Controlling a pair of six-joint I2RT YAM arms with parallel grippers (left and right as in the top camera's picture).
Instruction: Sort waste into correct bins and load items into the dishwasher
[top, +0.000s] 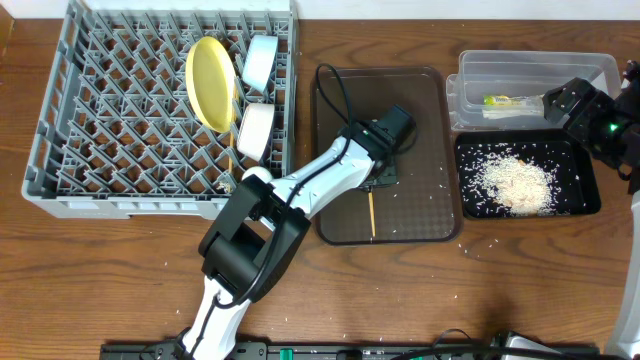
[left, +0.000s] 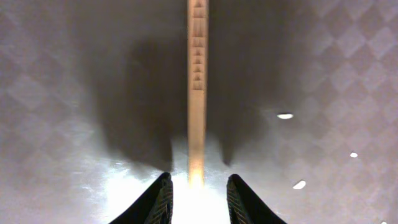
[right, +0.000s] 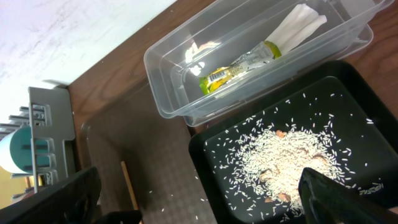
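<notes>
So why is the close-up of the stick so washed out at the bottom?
Left wrist view: glare blooms on the brown plastic tray by the left end effector, with dark shadow flanking the thin wooden stick. Overhead view: evenly lit, sharp. Right wrist view: dark fingers of the right end effector blurred.

Counted on the surface (top: 100, 285): one grey rack (top: 100, 120) holding one yellow plate (top: 212, 80) and two cups, an upper cup (top: 260, 60) and a lower cup (top: 256, 130). One brown tray (top: 345, 110) carries one wooden stick (top: 372, 212). One clear bin (top: 470, 70) holds one green-yellow wrapper (right: 239, 65) and one white paper piece (right: 298, 22); one black tray (top: 582, 170) holds one rice heap (top: 515, 182), with loose grains (left: 285, 116) too numerous to count.
</notes>
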